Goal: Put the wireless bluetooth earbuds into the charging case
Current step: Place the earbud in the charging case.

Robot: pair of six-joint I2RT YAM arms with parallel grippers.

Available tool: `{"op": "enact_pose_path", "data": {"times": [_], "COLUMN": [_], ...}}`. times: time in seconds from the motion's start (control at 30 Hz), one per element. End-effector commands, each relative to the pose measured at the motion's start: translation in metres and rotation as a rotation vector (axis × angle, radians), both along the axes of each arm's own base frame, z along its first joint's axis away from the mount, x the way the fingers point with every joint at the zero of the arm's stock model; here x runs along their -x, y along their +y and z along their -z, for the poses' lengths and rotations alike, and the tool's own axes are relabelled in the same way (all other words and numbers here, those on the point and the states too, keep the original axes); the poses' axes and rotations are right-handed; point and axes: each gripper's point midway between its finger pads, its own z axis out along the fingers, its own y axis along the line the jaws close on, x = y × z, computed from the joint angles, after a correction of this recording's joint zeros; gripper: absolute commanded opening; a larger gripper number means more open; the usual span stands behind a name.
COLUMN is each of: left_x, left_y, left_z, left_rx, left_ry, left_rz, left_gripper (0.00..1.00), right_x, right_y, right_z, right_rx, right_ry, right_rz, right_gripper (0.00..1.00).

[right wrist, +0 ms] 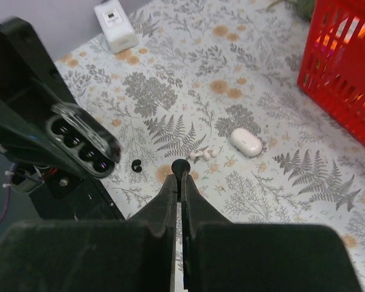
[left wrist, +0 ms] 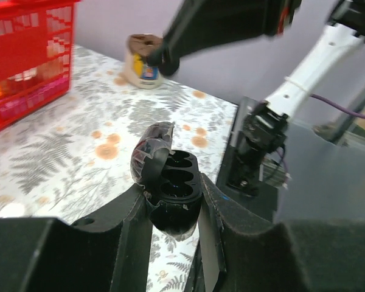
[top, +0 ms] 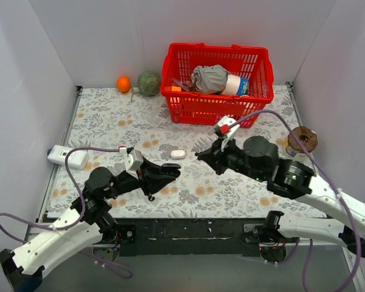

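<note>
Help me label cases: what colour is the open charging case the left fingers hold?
The charging case is glossy black; see left wrist view.

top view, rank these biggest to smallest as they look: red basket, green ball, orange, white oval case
1. red basket, by far the largest
2. green ball
3. orange and white oval case: they look about alike, the case longer but flatter, so I won't rank them.

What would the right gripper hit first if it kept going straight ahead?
Probably the left gripper or the black case it holds; which of them comes first is hard to judge.
</note>
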Motion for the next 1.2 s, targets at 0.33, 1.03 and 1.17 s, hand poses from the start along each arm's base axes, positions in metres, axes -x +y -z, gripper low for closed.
{"op": "enact_pose_path", "data": {"times": [0.33, 1.03, 1.17], "left_x": [0.043, 0.046, 0.047], "left_y": [-0.056, -0.050, -0.049], "left_z": [-0.012, -0.009, -0.008], "left_rx": [-0.079, -0.080, -0.081], "left_ry": [-0.018, 0.003, -0.001], "left_rz": [0.613, 0.593, 0.588], "left_gripper": [0.00, 0.00, 0.00], "right_x": [0.087, 0.101, 0.098], "right_y": [-0.022, 0.030, 0.036], "right_z": [-0.070, -0.047, -0.039], "right_rx": [-0.058, -0.034, -0.001], "right_ry": [-0.125, -0.045, -0.044], "right_rz": [-0.474, -0.613, -0.587], "right_gripper": [0.01, 0.01, 0.01]}}
